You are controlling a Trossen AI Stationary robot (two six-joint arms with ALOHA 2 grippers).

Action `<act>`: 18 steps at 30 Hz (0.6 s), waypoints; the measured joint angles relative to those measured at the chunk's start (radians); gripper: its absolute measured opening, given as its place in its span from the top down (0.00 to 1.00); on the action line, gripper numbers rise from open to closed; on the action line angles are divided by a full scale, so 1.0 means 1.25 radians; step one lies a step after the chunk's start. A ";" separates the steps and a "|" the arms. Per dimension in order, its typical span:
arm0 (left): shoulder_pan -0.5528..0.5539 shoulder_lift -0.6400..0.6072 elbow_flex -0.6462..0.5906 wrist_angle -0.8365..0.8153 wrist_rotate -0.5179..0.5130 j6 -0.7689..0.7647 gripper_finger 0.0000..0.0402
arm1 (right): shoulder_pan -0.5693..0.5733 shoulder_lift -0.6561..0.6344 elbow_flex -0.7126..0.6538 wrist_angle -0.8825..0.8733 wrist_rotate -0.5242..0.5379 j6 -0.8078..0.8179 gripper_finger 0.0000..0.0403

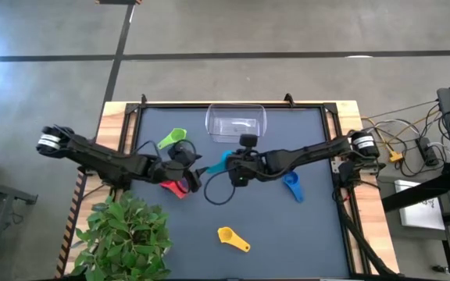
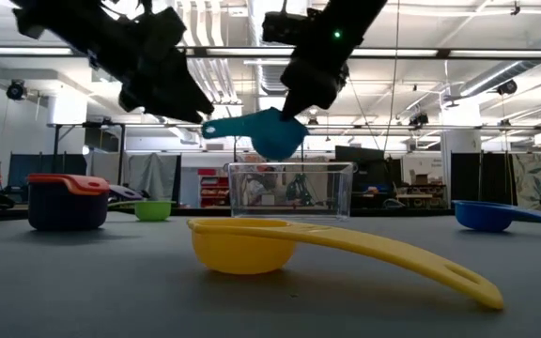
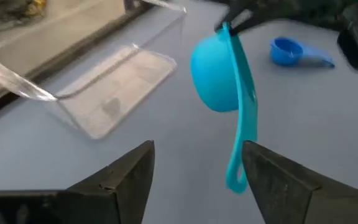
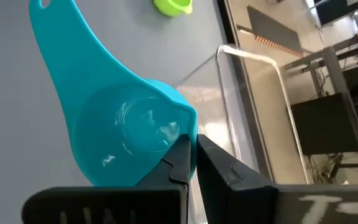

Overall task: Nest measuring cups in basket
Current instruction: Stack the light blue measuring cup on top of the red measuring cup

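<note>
My right gripper (image 4: 191,140) is shut on the teal cup (image 4: 123,124), which hangs in the air in front of the clear basket (image 1: 235,125). In the low view the teal cup (image 2: 261,131) is well above the table. My left gripper (image 3: 197,146) is open, facing the teal cup (image 3: 219,74). The cup's handle end (image 3: 235,180) hangs between the two fingers, and no touch shows. The yellow cup (image 1: 233,238), blue cup (image 1: 293,186), green cup (image 1: 172,140) and red cup (image 1: 174,187) rest on the table. An orange cup sits in a dark purple one (image 2: 64,202). My right gripper pinches the teal cup's bowl rim (image 4: 182,127) on the side opposite the handle, with one finger (image 4: 178,158) inside the bowl and one outside. It comes from above and from the table's right. The cup is lifted clear, and its handle (image 2: 216,127) points toward my left gripper.
A potted plant (image 1: 127,234) stands at the table's near left corner. A dark cable loop (image 1: 221,191) hangs under my right arm. The yellow cup (image 2: 252,249) lies close to the near edge. The basket (image 2: 289,188) stands near the far edge with bare mat in front of it.
</note>
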 joint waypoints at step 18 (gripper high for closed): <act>0.038 0.090 0.010 0.109 0.187 0.128 0.97 | -0.001 -0.004 -0.002 0.033 0.000 -0.040 0.98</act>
